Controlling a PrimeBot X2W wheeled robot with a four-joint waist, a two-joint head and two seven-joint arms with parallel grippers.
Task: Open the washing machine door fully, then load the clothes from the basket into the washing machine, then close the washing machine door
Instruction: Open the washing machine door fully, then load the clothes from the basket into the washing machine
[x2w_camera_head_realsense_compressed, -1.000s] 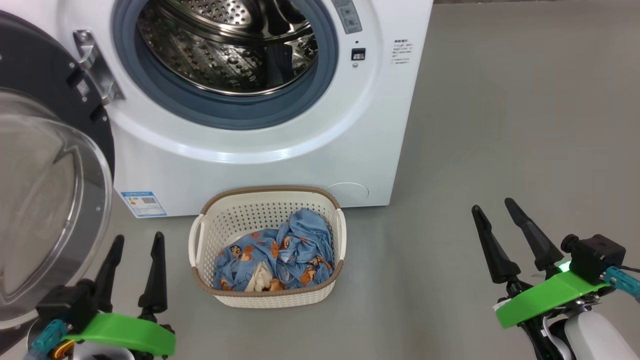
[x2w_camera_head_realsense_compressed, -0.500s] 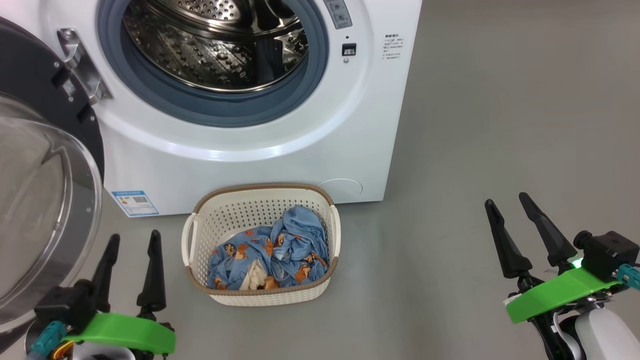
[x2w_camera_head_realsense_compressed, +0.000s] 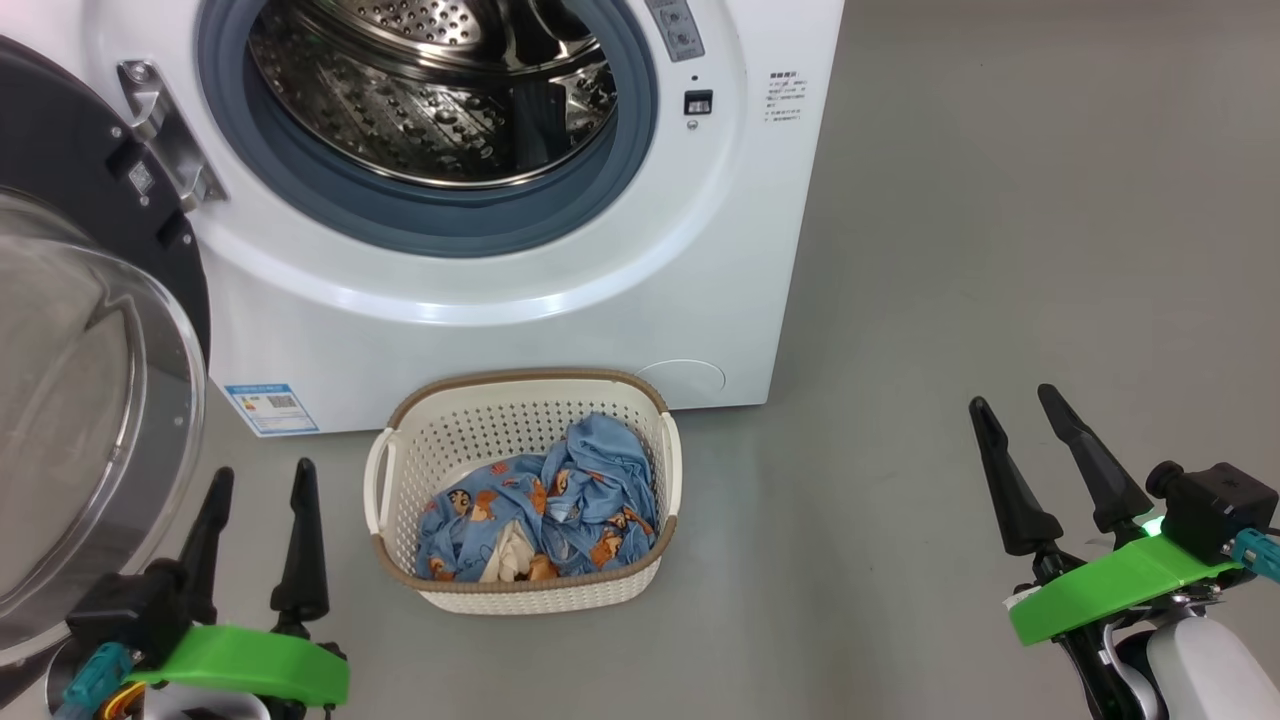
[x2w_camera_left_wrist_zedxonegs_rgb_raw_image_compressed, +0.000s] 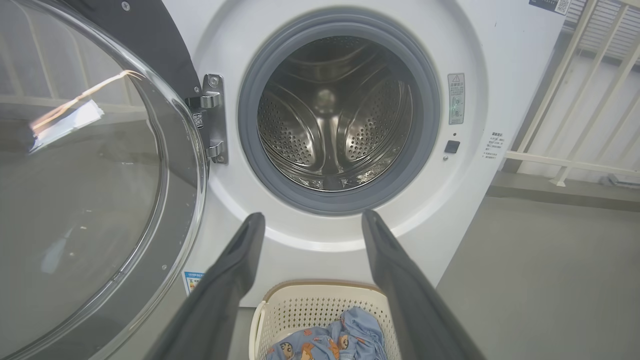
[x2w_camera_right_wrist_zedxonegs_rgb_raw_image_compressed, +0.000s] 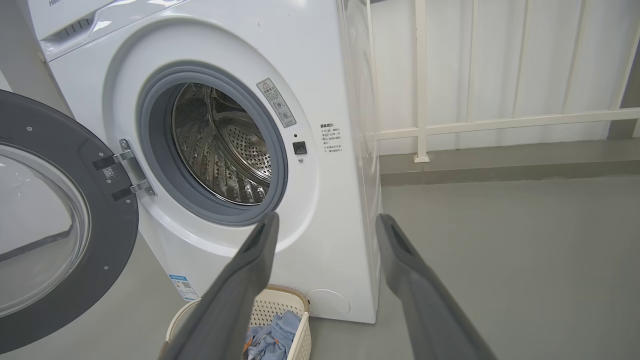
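The white washing machine (x2w_camera_head_realsense_compressed: 560, 300) stands open, its steel drum (x2w_camera_head_realsense_compressed: 430, 90) bare inside. Its black door (x2w_camera_head_realsense_compressed: 60, 180) with the clear glass bowl (x2w_camera_head_realsense_compressed: 90, 430) is swung out to the left. In front of the machine, on the floor, sits the cream basket (x2w_camera_head_realsense_compressed: 520, 590) holding the light blue printed clothes (x2w_camera_head_realsense_compressed: 545, 505). My left gripper (x2w_camera_head_realsense_compressed: 260, 480) is open, left of the basket and right beside the door glass. Far to the right over bare floor, my right gripper (x2w_camera_head_realsense_compressed: 1012, 402) is open too. The drum (x2w_camera_left_wrist_zedxonegs_rgb_raw_image_compressed: 335, 120), the door glass (x2w_camera_left_wrist_zedxonegs_rgb_raw_image_compressed: 80, 190) and the basket (x2w_camera_right_wrist_zedxonegs_rgb_raw_image_compressed: 277, 310) also appear in the wrist views.
Grey floor (x2w_camera_head_realsense_compressed: 1000, 250) stretches wide to the right of the machine. A white railing (x2w_camera_right_wrist_zedxonegs_rgb_raw_image_compressed: 450, 125) runs behind along the wall. A blue label sticker (x2w_camera_head_realsense_compressed: 270, 407) marks the machine's lower left corner.
The head camera shifted between one second and half a second ago, sliding the scene left and up; the right gripper moved slightly right. Since then almost nothing has moved.
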